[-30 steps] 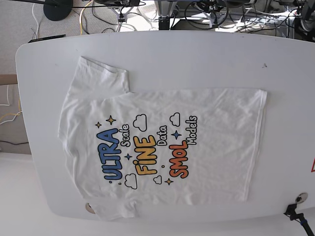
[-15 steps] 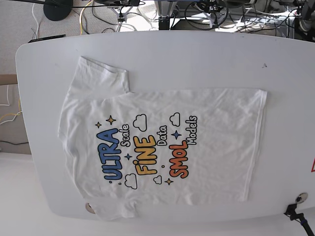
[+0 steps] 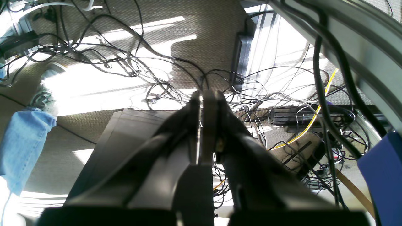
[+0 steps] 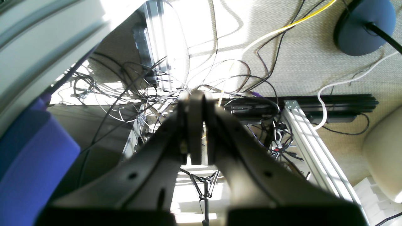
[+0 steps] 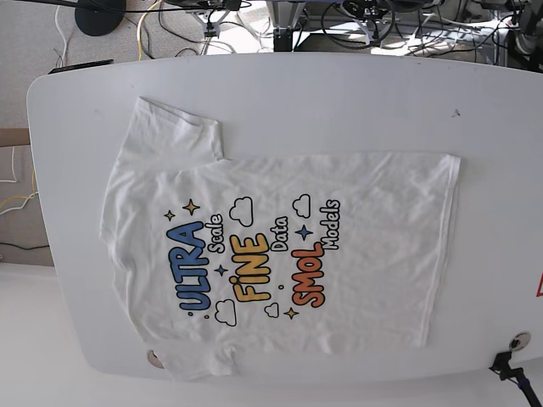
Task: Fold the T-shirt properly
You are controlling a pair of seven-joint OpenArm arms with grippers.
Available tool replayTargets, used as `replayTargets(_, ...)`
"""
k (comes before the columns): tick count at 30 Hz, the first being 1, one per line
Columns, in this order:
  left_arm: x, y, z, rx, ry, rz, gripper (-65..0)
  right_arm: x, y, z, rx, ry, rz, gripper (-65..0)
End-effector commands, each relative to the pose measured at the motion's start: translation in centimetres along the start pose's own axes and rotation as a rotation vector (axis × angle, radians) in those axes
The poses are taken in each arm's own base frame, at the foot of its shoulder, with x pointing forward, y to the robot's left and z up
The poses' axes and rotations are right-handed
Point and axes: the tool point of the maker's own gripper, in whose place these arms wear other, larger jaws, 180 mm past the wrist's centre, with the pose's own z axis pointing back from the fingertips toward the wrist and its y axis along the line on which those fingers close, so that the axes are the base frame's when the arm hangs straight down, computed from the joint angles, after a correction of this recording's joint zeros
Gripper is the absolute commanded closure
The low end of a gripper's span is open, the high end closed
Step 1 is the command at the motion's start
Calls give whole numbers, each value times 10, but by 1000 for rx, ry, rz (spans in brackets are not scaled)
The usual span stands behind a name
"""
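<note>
While T-shirt (image 5: 280, 246) lies flat, wrists see cables (image 3: 132, 62)

We see the left end effector (image 3: 204, 95) with its jaws pressed together, holding nothing. The right end effector (image 4: 196, 94) is likewise closed and empty. Both arms appear partly at the top edge of the base view.

White rounded tabletop (image 5: 339, 93) as landmark, spread across the base view. Beyond its far edge: tangled black cables (image 5: 356, 25) on beige carpet, plus a dark round stand base (image 5: 99, 14) off the far-left corner. Small dark speck (image 5: 456, 112) on the surface near the far right (too small to identify). Round metal fitting (image 5: 154, 359) at the near edge. Yellow cable (image 4: 282, 28) across carpet in the right wrist view.
</note>
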Motion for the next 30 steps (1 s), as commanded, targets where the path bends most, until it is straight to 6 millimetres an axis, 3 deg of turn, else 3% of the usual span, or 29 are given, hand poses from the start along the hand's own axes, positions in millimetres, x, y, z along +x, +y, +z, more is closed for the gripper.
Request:
replayTargets(1,0,0,0,-2,-2,-2,0,1,-2,0,-2,-7,5,-8)
replayTargets(7,0,2,0,-1,-7,-1,0,-7,-8,0,-9,1,2,-7)
replayTargets(12,-9,6,0,4,3,-4,0,-19,-27,1,-39,3,9,-5)
replayTargets(13,1,1,0,-12,-26,6,0,-16,-15,0,-12,3,14,-1)
replayTargets(15,0,-1,0,-15,-29,5,0,-18,-15,0,-11,4,14,-1)
replayTargets(16,-17,-8,0,-32,11,-3,-1,-26,-24,1,-21,18,7,-8)
replayTargets(17,-19,-8,0,-32,16,-3,-1,-26,-24,1,-21,18,7,-8)
replayTargets(30,-23,-8,0,-32,18,-5,-1,-26,-24,1,-21,18,7,-8)
